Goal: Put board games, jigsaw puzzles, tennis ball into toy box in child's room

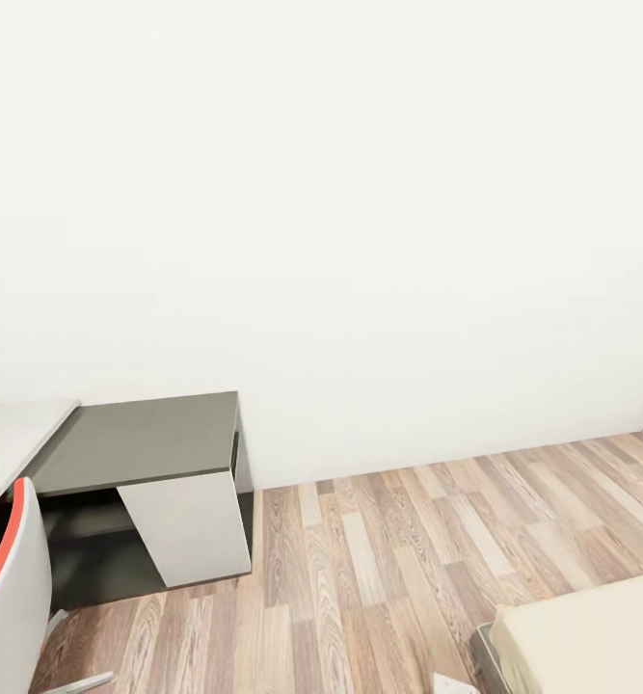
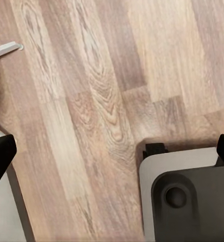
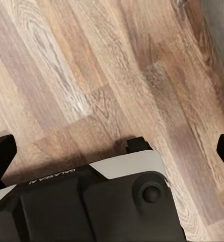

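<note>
The table's dark grey corner section [image 1: 138, 439] stands at the left against the white wall, and its light grey top [image 1: 8, 434] runs off the left edge. Nothing lies on the part I can see. A corner of the bed's beige mattress [image 1: 591, 636] shows at the lower right. The toys and the toy box are out of view. My left gripper [image 2: 112, 151] hangs open over the wood floor, one dark fingertip [image 2: 1, 156] at each side of the picture. My right gripper [image 3: 112, 151] is open too, with nothing between its fingers [image 3: 1, 154].
A white chair with a red rim [image 1: 13, 588] stands at the lower left by the desk, and its metal leg [image 2: 5, 49] reaches onto the floor. Wood-plank floor [image 1: 388, 559] lies between desk and bed. My own base [image 3: 101, 206] is below both grippers.
</note>
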Available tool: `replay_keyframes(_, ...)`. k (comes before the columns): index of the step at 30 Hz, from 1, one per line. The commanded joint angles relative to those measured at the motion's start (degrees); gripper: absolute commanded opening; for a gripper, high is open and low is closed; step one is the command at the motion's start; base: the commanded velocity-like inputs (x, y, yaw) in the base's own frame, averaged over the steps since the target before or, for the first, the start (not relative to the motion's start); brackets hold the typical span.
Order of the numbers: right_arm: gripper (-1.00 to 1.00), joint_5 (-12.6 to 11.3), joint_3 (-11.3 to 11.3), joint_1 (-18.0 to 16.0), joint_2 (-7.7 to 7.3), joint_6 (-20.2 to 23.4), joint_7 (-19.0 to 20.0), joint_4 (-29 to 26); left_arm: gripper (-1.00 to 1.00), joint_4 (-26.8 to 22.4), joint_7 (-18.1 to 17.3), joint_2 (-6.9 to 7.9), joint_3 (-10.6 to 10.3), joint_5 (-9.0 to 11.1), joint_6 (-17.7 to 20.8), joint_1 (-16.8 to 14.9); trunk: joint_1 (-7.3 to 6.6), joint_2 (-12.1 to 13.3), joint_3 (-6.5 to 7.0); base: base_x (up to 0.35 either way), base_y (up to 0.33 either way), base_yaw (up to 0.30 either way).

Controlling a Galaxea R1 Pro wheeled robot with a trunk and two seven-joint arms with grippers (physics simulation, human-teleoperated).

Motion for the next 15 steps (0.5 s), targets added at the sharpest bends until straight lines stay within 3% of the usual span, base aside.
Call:
replay_keyframes(1,1.00,-0.2,0.9,0.0,-0.02,0.3,-0.4,-0.1,1.00,0.0,0.0,0.00,-0.2,-0.3,-0.2,-0.1,0.03,-0.1,-0.13,0.000,0.000,0.000)
replay_keyframes(4,1.00,-0.3,2.2,0.0,0.01,0.3,-0.4,-0.1,1.00,0.1,2.0,-0.22,0.4,0.1,0.0,0.0,0.03,-0.1,-0.13,0.000,0.000,0.000)
replay_keyframes(9,1.00,-0.5,2.8,-0.1,0.08,0.2,-0.5,-0.1,1.00,0.1,16.0,-2.71,1.6,1.8,-0.6,0.0,0.03,-0.1,-0.13,0.000,0.000,0.000)
replay_keyframes(12,1.00,-0.6,2.8,0.5,0.05,-0.7,-0.5,-0.1,1.00,0.3,18.8,-4.39,1.7,2.0,-0.2,0.3,0.03,-0.1,-0.13,0.000,0.000,0.000)
replay_keyframes(15,1.00,-1.1,2.6,3.3,-0.44,-4.4,-0.5,0.0,1.00,0.7,19.5,-4.60,1.7,2.0,-0.2,0.9,0.03,-0.1,-0.13,0.000,0.000,0.000)
